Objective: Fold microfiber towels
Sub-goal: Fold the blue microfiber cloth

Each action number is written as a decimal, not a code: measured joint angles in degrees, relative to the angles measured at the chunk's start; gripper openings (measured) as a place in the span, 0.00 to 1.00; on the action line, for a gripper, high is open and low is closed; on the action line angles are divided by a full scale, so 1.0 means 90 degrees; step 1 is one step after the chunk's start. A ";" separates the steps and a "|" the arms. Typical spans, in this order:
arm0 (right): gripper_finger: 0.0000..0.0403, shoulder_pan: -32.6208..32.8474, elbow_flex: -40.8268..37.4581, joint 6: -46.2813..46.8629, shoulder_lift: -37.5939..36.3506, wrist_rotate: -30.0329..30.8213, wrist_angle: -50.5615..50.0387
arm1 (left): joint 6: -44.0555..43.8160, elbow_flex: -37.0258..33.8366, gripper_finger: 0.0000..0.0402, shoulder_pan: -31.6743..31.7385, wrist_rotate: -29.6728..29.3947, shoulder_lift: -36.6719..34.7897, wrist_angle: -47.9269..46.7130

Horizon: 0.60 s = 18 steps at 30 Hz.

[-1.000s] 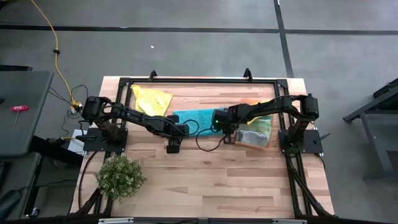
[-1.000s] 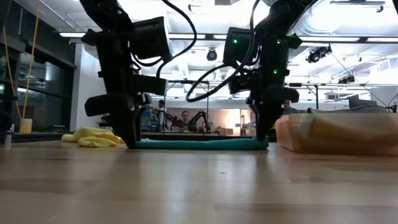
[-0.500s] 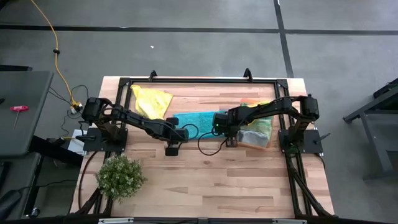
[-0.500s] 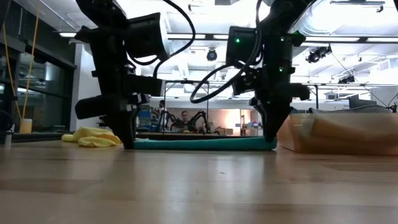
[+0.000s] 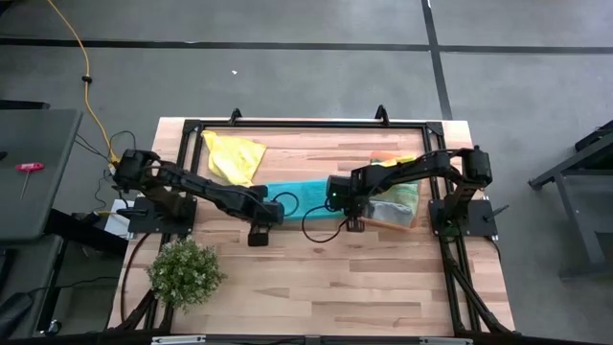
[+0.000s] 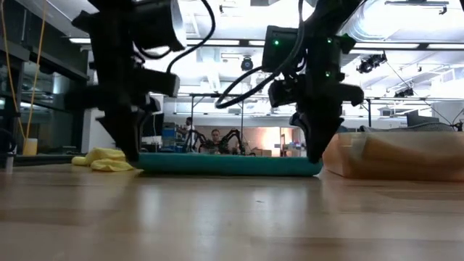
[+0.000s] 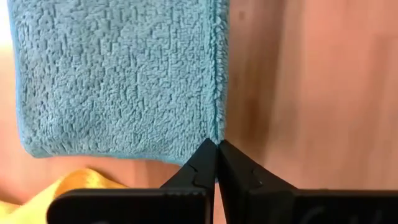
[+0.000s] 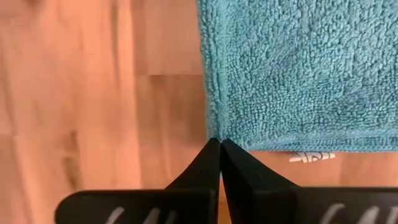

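Teal towel (image 5: 299, 192) lies mid-table. From above we see only arms over it; our wrist views show left gripper (image 7: 216, 144) and right gripper (image 8: 219, 142) each pinched on a near corner, seemingly. Yellow towel (image 5: 233, 155) lies behind.

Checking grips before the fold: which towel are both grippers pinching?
The teal-blue towel at table centre: left gripper and right gripper each pinch a near corner. The yellow towel lies crumpled, untouched.

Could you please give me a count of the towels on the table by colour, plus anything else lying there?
Teal towel: 1
Yellow towel: 1
Towels in the orange bin: number unclear
Orange bin: 1
Green plant: 1
Total: 4 countable things
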 joint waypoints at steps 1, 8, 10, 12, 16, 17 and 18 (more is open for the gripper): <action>0.00 0.0003 0.0040 0.0082 0.0001 -0.0122 -0.0038 | -0.0086 0.0001 0.00 -0.0029 0.0124 -0.0088 -0.0009; 0.00 0.0182 0.0388 0.0350 0.0002 -0.0710 -0.0252 | -0.0596 0.0003 0.00 -0.0353 0.0233 -0.0627 -0.0295; 0.00 0.0219 0.0493 0.0353 0.0002 -0.0709 -0.0313 | -0.0628 0.0001 0.00 -0.0376 0.0115 -0.0665 -0.0375; 0.00 0.0238 0.0612 0.0375 -0.0002 -0.0485 -0.0265 | -0.0642 0.0001 0.00 -0.0373 -0.0167 -0.0685 -0.0398; 0.00 0.0176 0.0750 0.0500 -0.0012 0.0098 -0.0199 | -0.0633 0.0003 0.00 -0.0240 -0.0832 -0.0683 -0.0429; 0.00 0.0144 0.0759 0.0515 -0.0012 0.0216 -0.0212 | -0.0632 0.0003 0.00 -0.0188 -0.0991 -0.0683 -0.0433; 0.00 0.0111 0.0761 0.0535 -0.0012 0.0321 -0.0192 | -0.0638 0.0003 0.00 -0.0132 -0.1146 -0.0683 -0.0435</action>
